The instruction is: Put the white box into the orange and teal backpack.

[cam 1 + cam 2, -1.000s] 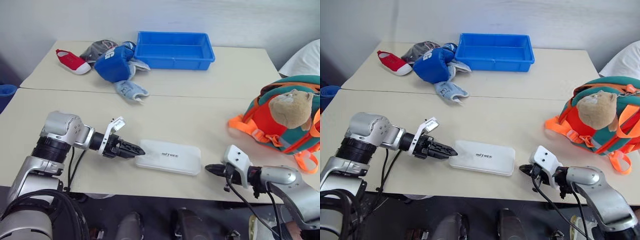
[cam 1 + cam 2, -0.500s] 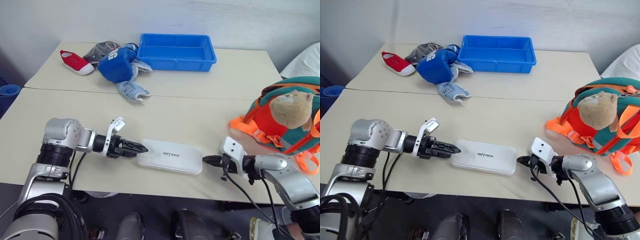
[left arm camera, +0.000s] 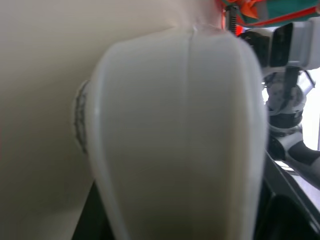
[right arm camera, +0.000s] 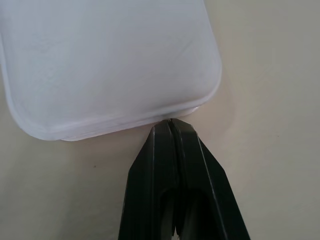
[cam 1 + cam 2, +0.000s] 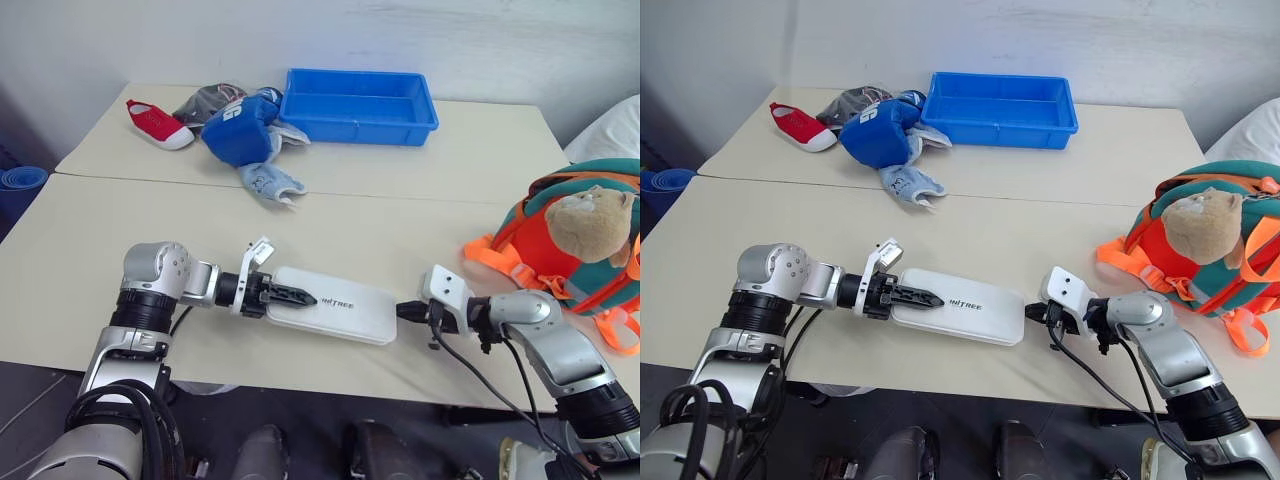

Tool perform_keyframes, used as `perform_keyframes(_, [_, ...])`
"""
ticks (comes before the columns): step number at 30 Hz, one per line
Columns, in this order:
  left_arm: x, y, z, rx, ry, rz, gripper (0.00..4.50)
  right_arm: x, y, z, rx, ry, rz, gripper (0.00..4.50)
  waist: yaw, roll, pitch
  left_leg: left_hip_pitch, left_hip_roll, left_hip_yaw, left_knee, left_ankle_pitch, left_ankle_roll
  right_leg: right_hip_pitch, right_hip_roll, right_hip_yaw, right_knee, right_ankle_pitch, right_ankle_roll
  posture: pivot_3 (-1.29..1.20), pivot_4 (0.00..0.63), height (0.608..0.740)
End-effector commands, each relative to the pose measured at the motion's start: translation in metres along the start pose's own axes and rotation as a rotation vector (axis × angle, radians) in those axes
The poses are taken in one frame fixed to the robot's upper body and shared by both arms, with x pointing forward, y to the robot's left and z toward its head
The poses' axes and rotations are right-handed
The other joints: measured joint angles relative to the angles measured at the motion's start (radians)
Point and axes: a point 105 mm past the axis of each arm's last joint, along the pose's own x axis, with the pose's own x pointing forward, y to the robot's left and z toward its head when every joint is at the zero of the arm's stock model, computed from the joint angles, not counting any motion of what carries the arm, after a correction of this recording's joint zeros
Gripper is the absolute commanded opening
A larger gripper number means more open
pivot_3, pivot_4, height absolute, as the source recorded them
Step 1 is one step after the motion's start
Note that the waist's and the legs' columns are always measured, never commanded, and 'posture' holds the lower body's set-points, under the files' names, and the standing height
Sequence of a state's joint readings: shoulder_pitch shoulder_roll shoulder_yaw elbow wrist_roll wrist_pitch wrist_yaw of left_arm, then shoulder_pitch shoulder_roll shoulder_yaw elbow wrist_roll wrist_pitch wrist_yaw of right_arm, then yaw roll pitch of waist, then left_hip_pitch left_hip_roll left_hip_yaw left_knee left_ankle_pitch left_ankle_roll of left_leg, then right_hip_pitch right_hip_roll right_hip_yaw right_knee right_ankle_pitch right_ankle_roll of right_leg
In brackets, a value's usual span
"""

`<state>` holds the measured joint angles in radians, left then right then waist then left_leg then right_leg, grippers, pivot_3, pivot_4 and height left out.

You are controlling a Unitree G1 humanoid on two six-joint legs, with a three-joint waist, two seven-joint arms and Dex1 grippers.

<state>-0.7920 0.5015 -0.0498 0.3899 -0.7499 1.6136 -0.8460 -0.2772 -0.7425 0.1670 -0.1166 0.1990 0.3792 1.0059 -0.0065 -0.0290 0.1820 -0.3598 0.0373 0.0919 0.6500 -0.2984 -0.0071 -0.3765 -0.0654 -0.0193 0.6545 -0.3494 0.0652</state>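
The white box [image 5: 340, 306] lies flat on the table near its front edge, with dark lettering on the lid. My left gripper [image 5: 296, 297] reaches in from the left. One finger lies along the lid at the box's left end, and that end fills the space between the fingers [image 3: 180, 140], so the gripper is shut on the box. My right gripper [image 5: 404, 311] is shut, and its tip [image 4: 170, 123] touches the rim of the box's right end [image 4: 110, 65]. The orange and teal backpack [image 5: 525, 248] stands at the right with a tan plush animal [image 5: 590, 222] on it, apart from both grippers.
A blue plastic tray [image 5: 358, 102] stands at the back of the table. To its left lie a blue fabric bag [image 5: 238, 130], a red shoe [image 5: 158, 122] and a small pale blue cloth piece [image 5: 268, 183]. A seam [image 5: 400, 198] runs across the table.
My left gripper slid right over the box's left end and its fingers closed onto it. My right gripper, still shut, moved in until its tip met the box's right end.
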Motion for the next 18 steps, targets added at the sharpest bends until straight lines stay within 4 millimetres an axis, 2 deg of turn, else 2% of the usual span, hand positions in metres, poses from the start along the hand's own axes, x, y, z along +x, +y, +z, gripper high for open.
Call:
perform_keyframes(1, [-0.005, -0.001, -0.007, 0.024, 0.016, 0.008, 1.33, -0.006, 0.006, -0.005, 0.016, -0.008, -0.003, 0.0, 0.001, 0.0, 0.0, 0.0, 0.0, 0.0, 0.0, 0.0, 0.0, 0.0, 0.0, 0.0, 0.0, 0.0, 0.0, 0.0, 0.15, 0.74])
perform_keyframes(6, [-0.019, -0.018, -0.004, 0.101, -0.071, -0.078, 1.29, -0.03, 0.014, -0.004, 0.037, -0.094, -0.065, 0.0, 0.003, 0.0, 0.001, -0.001, 0.0, 0.0, -0.003, -0.001, -0.001, -0.001, 0.0, -0.001, -0.002, 0.0, 0.0, 0.0, 0.15, 0.74])
perform_keyframes(8, [-0.028, -0.025, 0.005, 0.192, -0.174, -0.113, 1.29, -0.043, 0.019, 0.0, 0.054, -0.167, -0.128, 0.0, 0.002, 0.001, 0.001, -0.004, 0.001, -0.001, -0.002, -0.001, -0.001, -0.003, 0.0, -0.001, -0.003, 0.0, 0.0, 0.0, 0.15, 0.74])
perform_keyframes(11, [-0.037, -0.041, 0.004, 0.413, -0.246, -0.177, 1.29, -0.067, 0.025, 0.005, 0.103, -0.292, -0.293, 0.0, 0.003, 0.001, 0.001, -0.012, 0.001, -0.001, -0.001, -0.001, -0.001, -0.011, 0.0, -0.001, -0.001, 0.0, 0.0, 0.0, 0.15, 0.74])
perform_keyframes(14, [-0.043, -0.049, 0.002, 0.627, -0.317, -0.224, 1.28, -0.087, 0.043, -0.002, 0.158, -0.302, -0.415, 0.54, 0.003, 0.002, 0.002, -0.013, 0.001, 0.001, -0.002, 0.0, -0.002, -0.013, 0.001, 0.0, -0.001, 0.0, 0.0, 0.0, 0.15, 0.74])
perform_keyframes(18, [-0.045, -0.055, -0.003, 0.826, -0.364, -0.271, 1.28, -0.13, 0.055, -0.01, 0.159, -0.325, -0.713, 1.82, 0.005, 0.002, 0.002, -0.012, 0.001, 0.001, -0.004, 0.0, -0.003, -0.013, 0.002, 0.0, -0.001, -0.001, 0.0, 0.0, 0.15, 0.74])
